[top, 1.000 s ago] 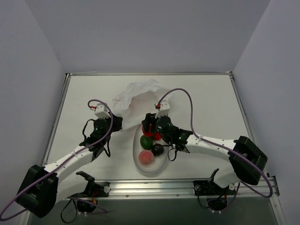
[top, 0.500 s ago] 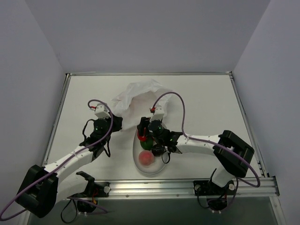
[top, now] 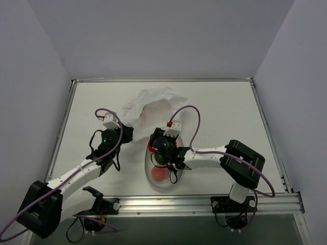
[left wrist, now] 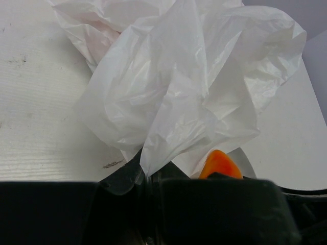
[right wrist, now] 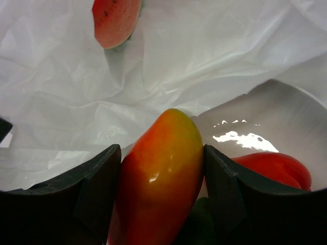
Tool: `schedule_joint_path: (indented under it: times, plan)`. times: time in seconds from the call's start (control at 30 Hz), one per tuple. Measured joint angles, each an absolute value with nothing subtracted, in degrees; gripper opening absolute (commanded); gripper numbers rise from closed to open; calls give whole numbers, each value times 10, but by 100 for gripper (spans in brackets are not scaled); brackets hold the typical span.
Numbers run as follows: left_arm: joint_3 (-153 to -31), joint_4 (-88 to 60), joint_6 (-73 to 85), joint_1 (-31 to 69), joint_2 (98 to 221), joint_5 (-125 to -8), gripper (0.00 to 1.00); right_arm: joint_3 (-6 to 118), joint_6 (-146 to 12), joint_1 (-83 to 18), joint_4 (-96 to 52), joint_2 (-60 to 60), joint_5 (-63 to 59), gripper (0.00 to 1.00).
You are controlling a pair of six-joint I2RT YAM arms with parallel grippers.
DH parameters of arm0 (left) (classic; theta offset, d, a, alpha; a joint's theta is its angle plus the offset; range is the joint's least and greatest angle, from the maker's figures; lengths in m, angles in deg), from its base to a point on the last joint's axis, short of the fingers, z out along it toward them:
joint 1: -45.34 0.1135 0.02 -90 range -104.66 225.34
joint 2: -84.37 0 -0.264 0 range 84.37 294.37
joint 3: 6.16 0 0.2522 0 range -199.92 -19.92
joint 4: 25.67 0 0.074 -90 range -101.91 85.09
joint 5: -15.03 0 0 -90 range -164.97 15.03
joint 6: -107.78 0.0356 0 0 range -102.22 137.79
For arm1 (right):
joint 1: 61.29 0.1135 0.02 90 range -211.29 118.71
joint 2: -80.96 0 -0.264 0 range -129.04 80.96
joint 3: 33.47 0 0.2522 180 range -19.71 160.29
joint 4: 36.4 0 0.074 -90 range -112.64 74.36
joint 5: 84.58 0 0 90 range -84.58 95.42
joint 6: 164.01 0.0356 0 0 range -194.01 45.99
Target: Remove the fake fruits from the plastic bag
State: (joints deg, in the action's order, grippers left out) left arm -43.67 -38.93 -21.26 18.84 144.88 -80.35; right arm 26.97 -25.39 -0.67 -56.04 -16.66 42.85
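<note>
**Two pincers clamped: one on the bag, one on a fruit**

We see a white bench carrying everything. At its middle, towards the far side, lies the thin, crinkled, translucent white plastic bag, bunched into a loose heap. The left pincer is closed on a fold of the bag's near edge, and the film runs straight down into the seam between its dark fingers.

Just beside the bag, on the near side, sits the smooth white oval plate. The right pincer hangs over the plate's far end, at the bag's edge. It is clamped on a glossy, elongated orange-red fruit shading to yellow, with a finger pressed on each flank.

On the plate, from above, we make out a pink peach and a green round fruit, the latter partly under the right wrist. A glossy red fruit rests on the plate beside the held one.

A red watermelon slice with green rind lies on the bag's folds, apart from the plate.
</note>
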Motion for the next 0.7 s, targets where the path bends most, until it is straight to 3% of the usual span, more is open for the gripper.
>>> schedule_joint_path:
  times: [0.07, 0.17, 0.2, 0.23, 0.3, 0.47, 0.57, 0.6, 0.7]
  plan:
    - [-437, -389, -213, 188, 1448, -804, 2, 270, -242, -7, -557, -172, 446, 33]
    - [-437, -389, -213, 188, 1448, -804, 2, 272, -230, -7, -540, -174, 468, 51]
    - [-437, -389, -213, 188, 1448, -804, 2, 275, -228, -7, -535, -174, 473, 63]
    - [-437, -389, -213, 188, 1448, -804, 2, 277, -227, -7, -532, -174, 476, 69]
    - [-437, -389, -213, 188, 1448, -804, 2, 285, -225, -7, -522, -174, 482, 75]
    - [-437, -386, -213, 188, 1444, -804, 2, 291, -241, -5, -516, -172, 482, 75]
    - [-437, -386, -213, 188, 1438, -808, 2, 291, -281, -4, -506, -155, 474, 58]
    - [-437, -386, -213, 188, 1437, -808, 2, 291, -299, -4, -507, -147, 467, 34]
    - [-437, -387, -213, 188, 1432, -810, 2, 302, -365, -7, -507, -124, 436, 12]
